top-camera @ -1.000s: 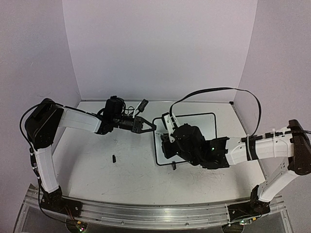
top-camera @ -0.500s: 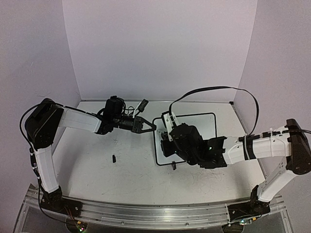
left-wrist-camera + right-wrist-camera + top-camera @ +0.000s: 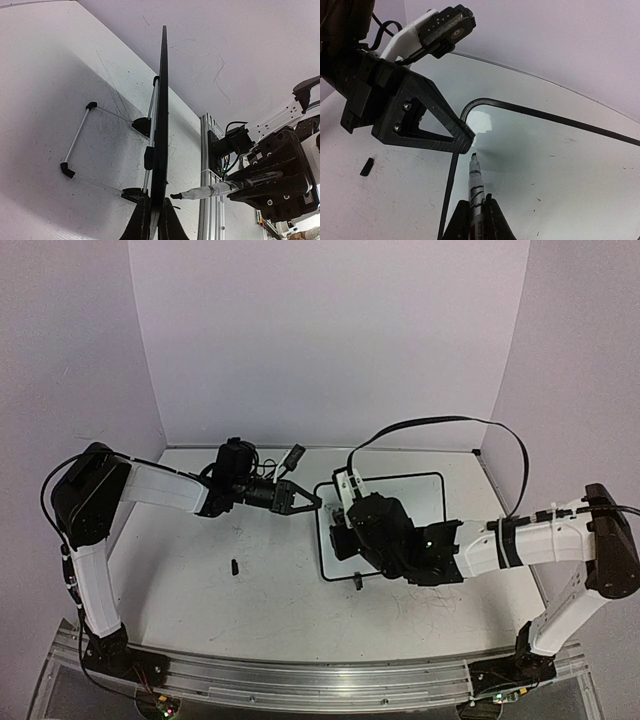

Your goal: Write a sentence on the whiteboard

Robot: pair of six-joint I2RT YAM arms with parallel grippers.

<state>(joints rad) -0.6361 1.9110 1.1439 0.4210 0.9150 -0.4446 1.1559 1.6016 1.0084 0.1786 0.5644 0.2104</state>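
Left gripper [image 3: 300,498] is clamping the whiteboard [image 3: 415,498] by its top-left corner, bracing it against pen pressure. Board is standing propped on its stand [image 3: 80,132]. Right gripper [image 3: 476,215] is gripping the marker [image 3: 475,182], tip sitting beside that corner, likely just off the surface. No sentence showing yet.

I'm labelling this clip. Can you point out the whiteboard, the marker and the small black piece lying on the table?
whiteboard [image 3: 555,160]: right wrist view, bare white writing surface.
marker [image 3: 475,185]: right wrist view, midway along its barrel.
small black piece [image 3: 233,566]: top external view, its middle.
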